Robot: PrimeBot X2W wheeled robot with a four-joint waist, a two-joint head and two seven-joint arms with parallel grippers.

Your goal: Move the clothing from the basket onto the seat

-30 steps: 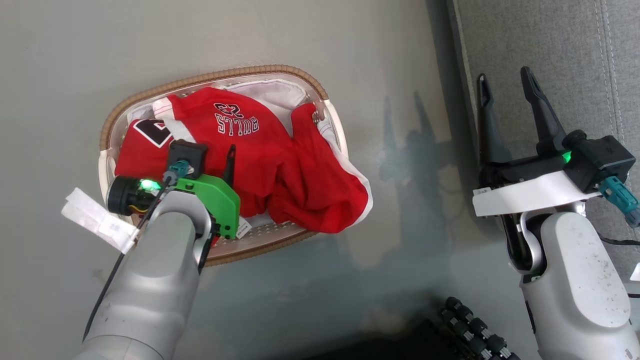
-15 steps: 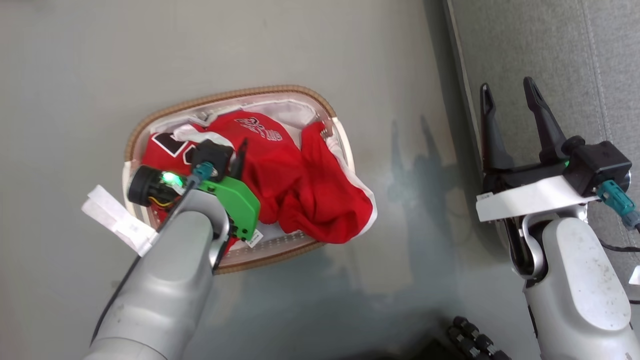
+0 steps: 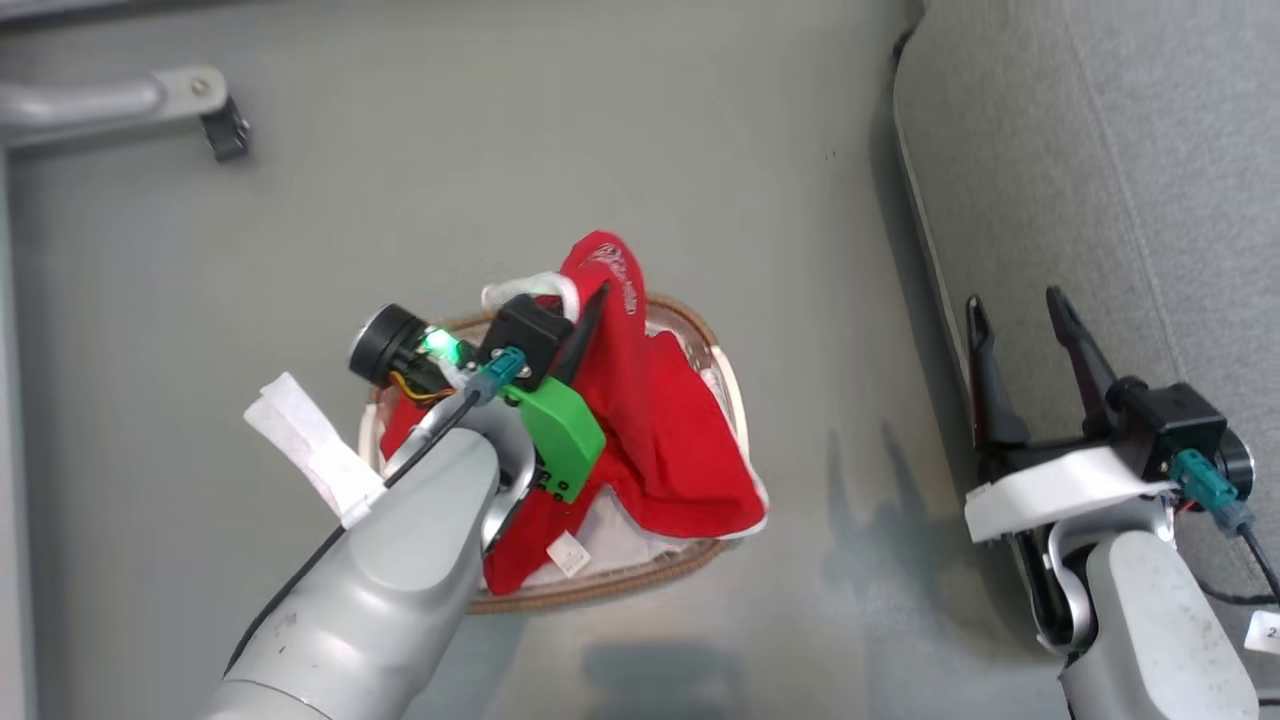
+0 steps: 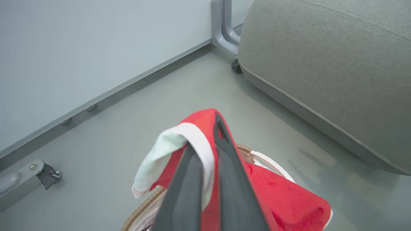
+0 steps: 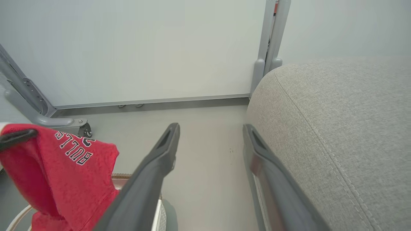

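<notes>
left gripper (image 3: pixel 592 300) is clamped on a white-trimmed fold of the clothing (image 3: pixel 670 440) | clothing is held partly above the basket (image 3: pixel 728 370), left of the seat (image 3: pixel 1100 150) | right gripper (image 3: pixel 1013 297) is spread apart, empty | fabric is judged light, limp, trailing; a bunched fold is best gripped

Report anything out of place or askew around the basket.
The clothing spills over the rim of the basket on the side toward the seat, one end pinched up by the shut left tool. Nothing looks damaged.
</notes>
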